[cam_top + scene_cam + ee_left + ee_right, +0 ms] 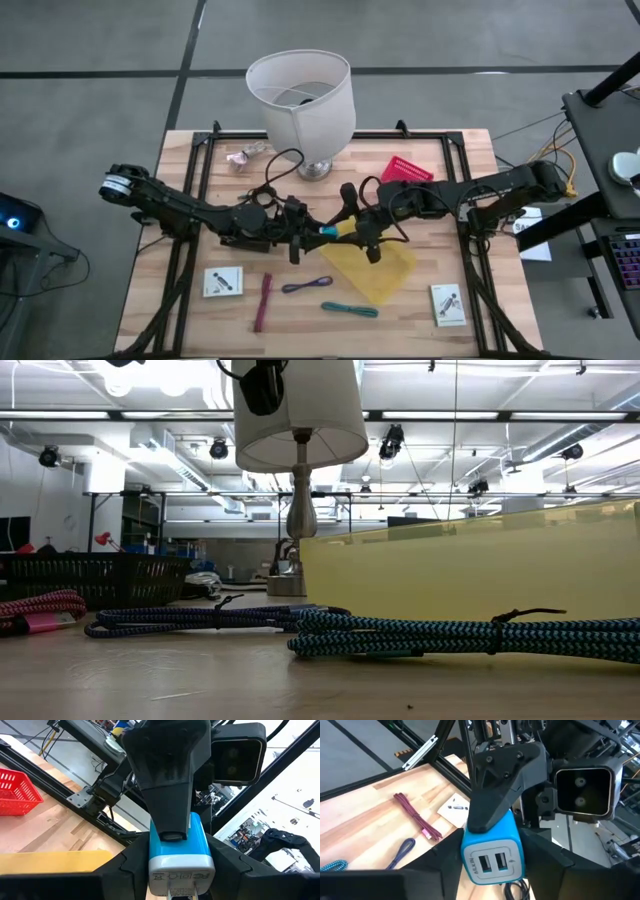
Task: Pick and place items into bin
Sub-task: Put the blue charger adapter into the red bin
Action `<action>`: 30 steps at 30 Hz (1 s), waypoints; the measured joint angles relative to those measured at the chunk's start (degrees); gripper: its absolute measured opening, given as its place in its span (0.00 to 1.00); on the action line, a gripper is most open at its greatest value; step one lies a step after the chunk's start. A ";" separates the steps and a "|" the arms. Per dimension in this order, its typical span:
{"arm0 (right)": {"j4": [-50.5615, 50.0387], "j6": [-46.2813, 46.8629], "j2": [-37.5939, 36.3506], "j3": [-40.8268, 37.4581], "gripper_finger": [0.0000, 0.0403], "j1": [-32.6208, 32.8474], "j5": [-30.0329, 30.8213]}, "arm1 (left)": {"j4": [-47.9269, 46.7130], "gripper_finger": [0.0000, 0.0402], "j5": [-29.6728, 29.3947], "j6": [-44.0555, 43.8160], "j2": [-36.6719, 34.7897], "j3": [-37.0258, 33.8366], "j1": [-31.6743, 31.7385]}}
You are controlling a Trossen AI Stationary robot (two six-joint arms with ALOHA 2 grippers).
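step: handover of blue charger (492,852) above yellow bin (372,265) | left gripper (318,231) clamps it | right gripper (347,228) closing on it | next: left releases

A: How is the light?
B: Even and soft from overhead. The desk (420,310) looks evenly lit, and the arms throw only faint shadows on the wood.
A: Any glare?
B: In the low view the ceiling lamps (150,375) burn out to white, and the lampshade (300,420) stands dull against them.
A: Focus?
B: The teal cord (450,635) close to that camera is sharp; the room behind is softer. In the wrist views the blue charger (180,850) is clear, and the background past it blurs and bends toward the edges.
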 joint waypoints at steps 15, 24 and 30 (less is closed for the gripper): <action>-9.10 3.92 -0.76 0.43 0.35 -0.22 1.26 | -1.44 0.50 -0.63 0.83 -0.09 0.00 0.12; -28.02 10.35 -1.47 -0.54 0.34 -3.38 8.01 | -6.17 0.52 0.28 0.65 -0.41 -0.07 0.27; -33.86 17.14 -3.43 -6.37 0.34 -10.31 8.66 | -6.59 0.52 1.29 0.71 -0.43 -0.32 0.35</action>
